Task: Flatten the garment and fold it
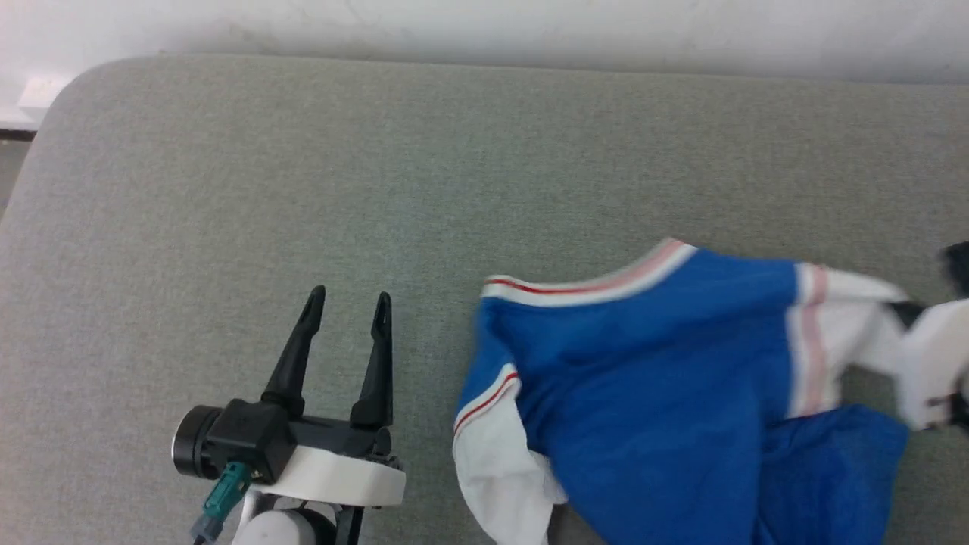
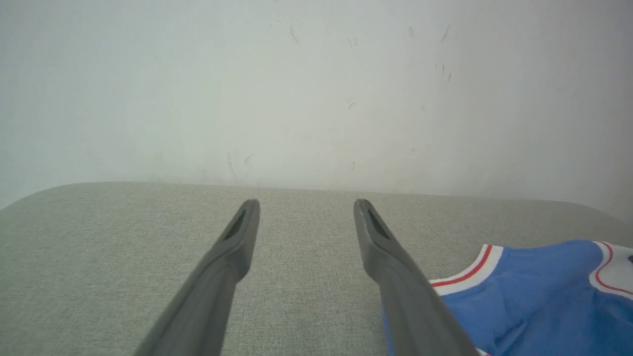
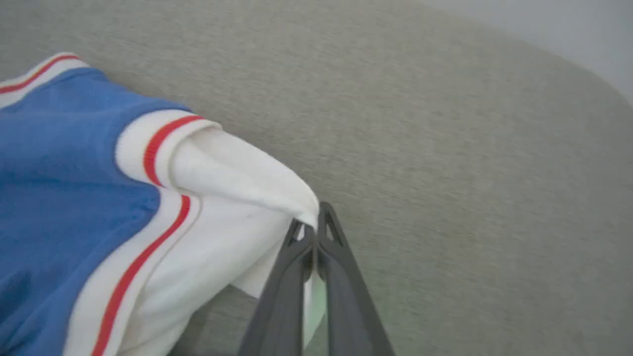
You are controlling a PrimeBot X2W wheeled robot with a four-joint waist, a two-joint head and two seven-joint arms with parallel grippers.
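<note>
The garment [image 1: 651, 363] is a bright blue T-shirt with white sleeves and red-and-white striped trim, lying rumpled on the right half of a grey-green padded table [image 1: 378, 166]. My right gripper [image 3: 312, 225] is shut on the edge of the garment's [image 3: 74, 198] white right sleeve, which is stretched toward it; in the head view its pale body sits at the right edge, with the gripper [image 1: 908, 310] at the sleeve tip. My left gripper [image 1: 348, 299] is open, hovering left of the garment, with nothing between its fingers. In the left wrist view the gripper [image 2: 306, 207] points at the wall, the garment [image 2: 534, 291] at lower right.
A white wall [image 1: 484, 30] runs behind the table's far edge. The table's rounded far-left corner [image 1: 83, 76] shows, with bare cloth surface to the left and behind the garment.
</note>
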